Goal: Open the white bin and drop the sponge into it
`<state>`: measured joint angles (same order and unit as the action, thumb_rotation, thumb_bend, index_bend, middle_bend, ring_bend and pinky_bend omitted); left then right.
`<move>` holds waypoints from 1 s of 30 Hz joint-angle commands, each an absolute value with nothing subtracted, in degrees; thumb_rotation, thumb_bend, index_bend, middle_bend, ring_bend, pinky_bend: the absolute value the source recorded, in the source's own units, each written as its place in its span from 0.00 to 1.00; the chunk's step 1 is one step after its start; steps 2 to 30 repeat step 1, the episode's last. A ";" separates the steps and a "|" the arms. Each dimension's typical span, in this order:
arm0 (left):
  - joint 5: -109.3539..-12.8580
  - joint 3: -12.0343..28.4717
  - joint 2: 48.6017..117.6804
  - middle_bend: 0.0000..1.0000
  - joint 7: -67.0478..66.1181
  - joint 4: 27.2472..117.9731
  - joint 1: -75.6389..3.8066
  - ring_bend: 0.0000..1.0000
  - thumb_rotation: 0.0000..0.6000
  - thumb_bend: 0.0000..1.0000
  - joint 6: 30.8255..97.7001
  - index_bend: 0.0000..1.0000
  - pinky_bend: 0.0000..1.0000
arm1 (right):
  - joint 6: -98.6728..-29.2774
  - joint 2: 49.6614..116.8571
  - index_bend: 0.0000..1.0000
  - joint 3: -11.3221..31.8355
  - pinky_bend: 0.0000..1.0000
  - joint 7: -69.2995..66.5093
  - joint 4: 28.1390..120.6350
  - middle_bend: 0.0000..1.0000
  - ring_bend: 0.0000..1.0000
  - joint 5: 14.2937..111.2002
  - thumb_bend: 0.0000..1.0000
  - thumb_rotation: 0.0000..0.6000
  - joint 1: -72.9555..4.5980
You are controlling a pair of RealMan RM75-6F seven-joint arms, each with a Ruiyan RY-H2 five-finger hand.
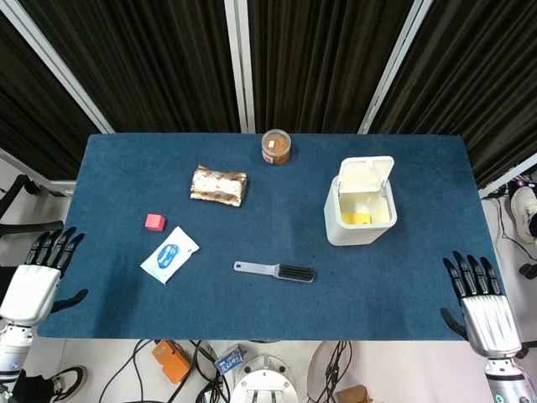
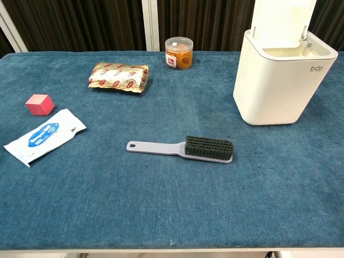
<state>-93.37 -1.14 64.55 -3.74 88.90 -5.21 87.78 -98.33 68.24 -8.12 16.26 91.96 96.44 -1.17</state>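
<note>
White plastic, the bin (image 1: pixel 359 217) stands on the right half of the blue table (image 1: pixel 109 168) with its lid (image 1: pixel 364 175) tipped up and back. Down inside it the head view shows a patch of yellow, the sponge (image 1: pixel 357 218), lying at the bottom; the chest view sees only the bin's front wall and rim.

Both hands hover by the side edges, well away from everything on the table. The left hand (image 1: pixel 34 281) sits by the near left corner, fingers (image 1: pixel 52 248) spread wide and holding nothing. The right hand (image 1: pixel 483 309) is by the near right corner, likewise splayed and bare.

Across the rest of the table: a grey brush (image 2: pixel 185 147) near the middle, a white wipes packet (image 2: pixel 43 135) and a small pink cube (image 2: pixel 39 104) to the left, a gold foil pack (image 2: pixel 118 77) further back, and a clear jar (image 2: pixel 179 52) at the far edge.
</note>
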 commanded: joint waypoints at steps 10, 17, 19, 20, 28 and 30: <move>-93.56 -1.28 64.76 0.00 -4.03 88.80 -5.06 0.00 1.00 0.09 87.94 0.00 0.00 | -101.41 70.49 0.00 -8.89 0.00 15.33 89.00 0.00 0.00 99.62 0.37 1.00 1.68; -93.56 -1.28 64.76 0.00 -4.03 88.80 -5.06 0.00 1.00 0.09 87.94 0.00 0.00 | -101.41 70.49 0.00 -8.89 0.00 15.33 89.00 0.00 0.00 99.62 0.37 1.00 1.68; -93.56 -1.28 64.76 0.00 -4.03 88.80 -5.06 0.00 1.00 0.09 87.94 0.00 0.00 | -101.41 70.49 0.00 -8.89 0.00 15.33 89.00 0.00 0.00 99.62 0.37 1.00 1.68; -93.56 -1.28 64.76 0.00 -4.03 88.80 -5.06 0.00 1.00 0.09 87.94 0.00 0.00 | -101.41 70.49 0.00 -8.89 0.00 15.33 89.00 0.00 0.00 99.62 0.37 1.00 1.68; -93.56 -1.28 64.76 0.00 -4.03 88.80 -5.06 0.00 1.00 0.09 87.94 0.00 0.00 | -101.41 70.49 0.00 -8.89 0.00 15.33 89.00 0.00 0.00 99.62 0.37 1.00 1.68; -93.56 -1.28 64.76 0.00 -4.03 88.80 -5.06 0.00 1.00 0.09 87.94 0.00 0.00 | -101.41 70.49 0.00 -8.89 0.00 15.33 89.00 0.00 0.00 99.62 0.37 1.00 1.68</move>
